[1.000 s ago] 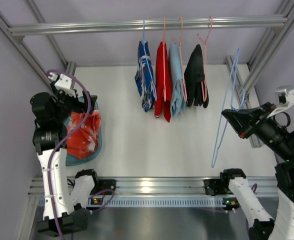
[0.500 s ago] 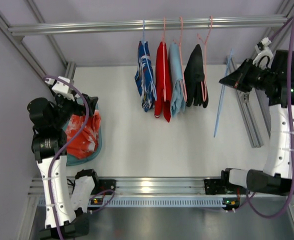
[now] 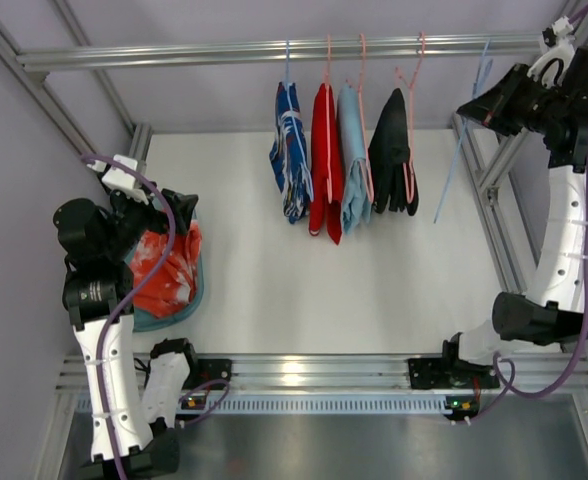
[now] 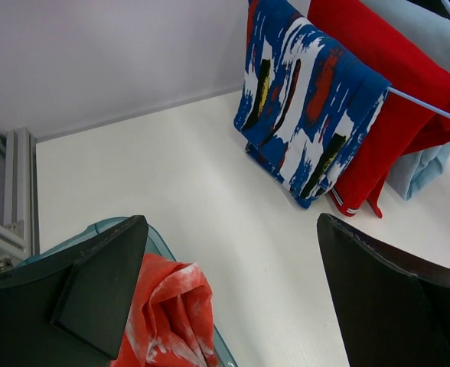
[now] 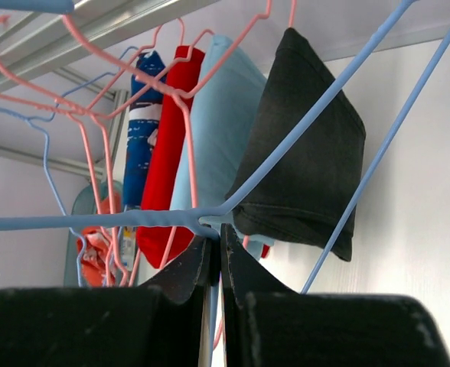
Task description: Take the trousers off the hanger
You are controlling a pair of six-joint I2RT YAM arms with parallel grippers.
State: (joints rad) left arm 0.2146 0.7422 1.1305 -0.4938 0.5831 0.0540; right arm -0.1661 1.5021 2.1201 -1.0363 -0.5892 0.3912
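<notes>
R gripper (image 3: pixel 463 107) w/ hanger (image 3: pixel 451 170) swung up from low right, now by rail (image 3: pixel 224 50) at top-right.

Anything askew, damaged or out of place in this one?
Nothing damaged. The empty light-blue hanger hangs aslant, pinched in the right claw near the rail, apart from the four hung garments. The trousers lie crumpled in the teal tray at left.

Orange-red, white-mottled trousers (image 3: pixel 166 270) — light-blue hanger (image 5: pixel 95 219)

Left end effector (image 4: pixel 231 229) raised, jaws wide apart; right end effector (image 5: pixel 216 237) high, jaws pinched tight.
</notes>
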